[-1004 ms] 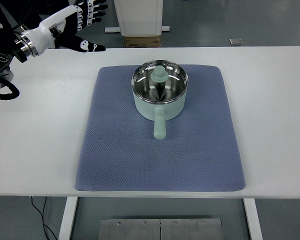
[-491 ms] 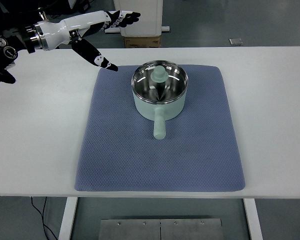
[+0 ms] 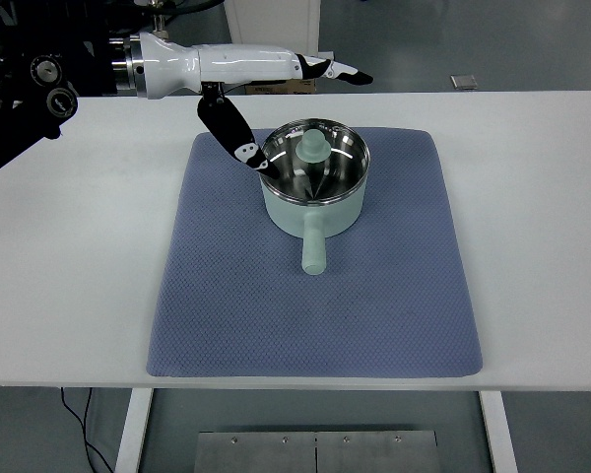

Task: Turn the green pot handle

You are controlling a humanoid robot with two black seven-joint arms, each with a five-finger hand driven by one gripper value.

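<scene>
One pot handle (image 3: 314,249) points straight at the table's near edge, jutting from the green pot (image 3: 315,192) that sits on the blue mat (image 3: 315,305) — padding, probably, so it can swivel without scraping the white table (image 3: 69,266). Beyond, the left hand (image 3: 276,84) reaches over the rim, fingers extended, thumb down beside it — seemingly gripping nothing. Grey floor behind.

**Bright, even overhead light**

Evenly lit from above, no dim corners. Sharp focus across the white table (image 3: 532,197). Only faint, soft shadows beside the green pot (image 3: 315,187) on the blue mat (image 3: 374,305). Curved glare streaks inside the pot's steel rim. Slight motion blur left of the pot, on the left hand (image 3: 276,74).
</scene>
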